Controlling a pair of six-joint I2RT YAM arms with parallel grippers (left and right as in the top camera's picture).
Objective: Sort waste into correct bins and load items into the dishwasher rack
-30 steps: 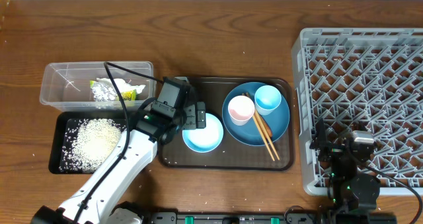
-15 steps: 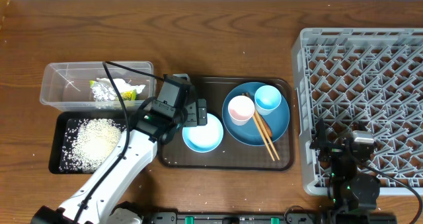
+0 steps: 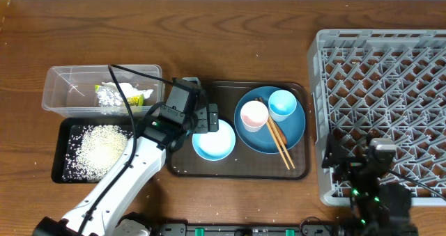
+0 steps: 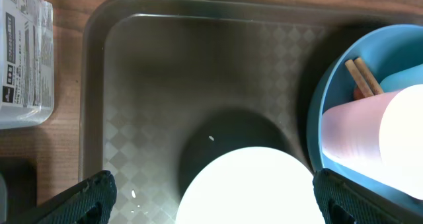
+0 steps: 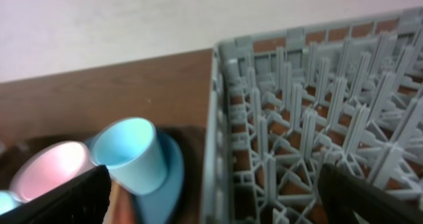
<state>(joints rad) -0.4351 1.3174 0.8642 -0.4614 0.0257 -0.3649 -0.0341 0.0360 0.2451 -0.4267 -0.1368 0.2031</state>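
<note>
Lower the wide-open left tool (image 3: 205, 119) astride the rim of the round white-blue bowl (image 3: 214, 140), which sits on the dark brown serving tray (image 3: 209, 170) just beside the large round blue plate (image 3: 291, 135), then close firmly.

Tbl (image 3: 230, 34): tub (image 3: 66, 90), blk bin (image 3: 57, 152), tray (image 3: 223, 100), rack (image 3: 390, 76)

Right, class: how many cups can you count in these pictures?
2. Both stand on the blue plate: the white cup with pink inside towards its left, the pale blue cup beside it towards the right. None appear hidden.
</note>
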